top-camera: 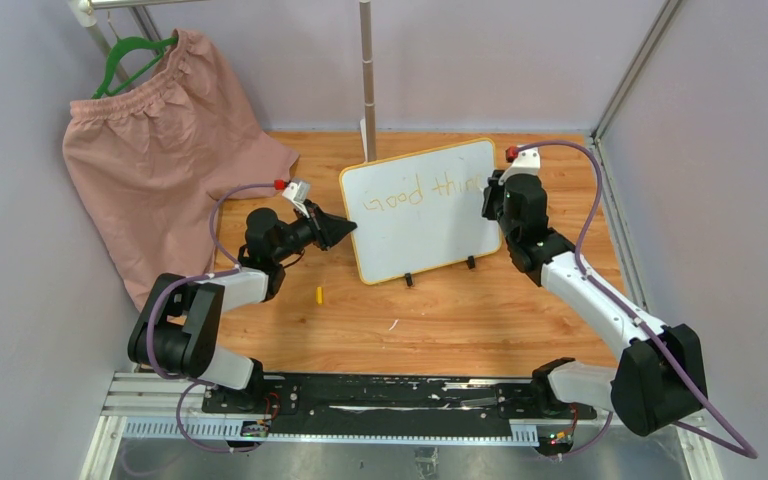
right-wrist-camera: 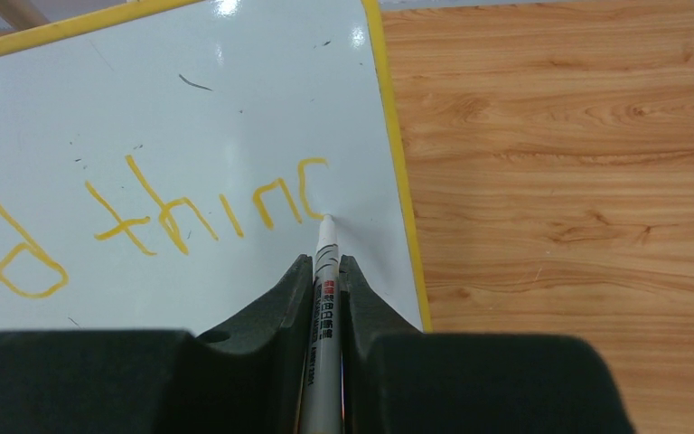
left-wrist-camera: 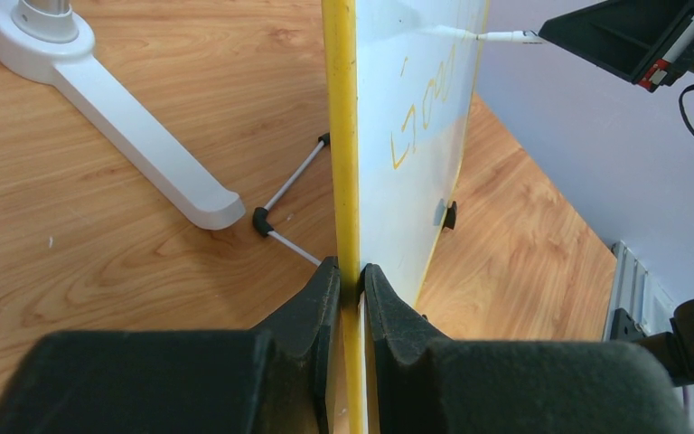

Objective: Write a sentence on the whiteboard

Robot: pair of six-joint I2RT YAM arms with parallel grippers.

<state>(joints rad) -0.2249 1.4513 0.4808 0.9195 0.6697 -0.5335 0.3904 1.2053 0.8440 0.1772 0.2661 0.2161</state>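
Now, clamped in the right gripper point(right-wrist-camera: 325, 264), the thin white marker point(right-wrist-camera: 326, 233) is pressed tip-first to the propped yellow-framed whiteboard point(right-wrist-camera: 235, 81) just ahead, ending the yellow handwritten sentence point(right-wrist-camera: 172, 217), the board's left edge pinched by the left gripper point(left-wrist-camera: 351, 276).

A handwritten yellow-orange sentence point(right-wrist-camera: 190, 217) on the whiteboard point(top-camera: 430, 235) reads "Good thin", followed by one unfinished curved letter, and the white marker point(right-wrist-camera: 323, 298) at the board carries a small red-and-black printed label, too small to read.
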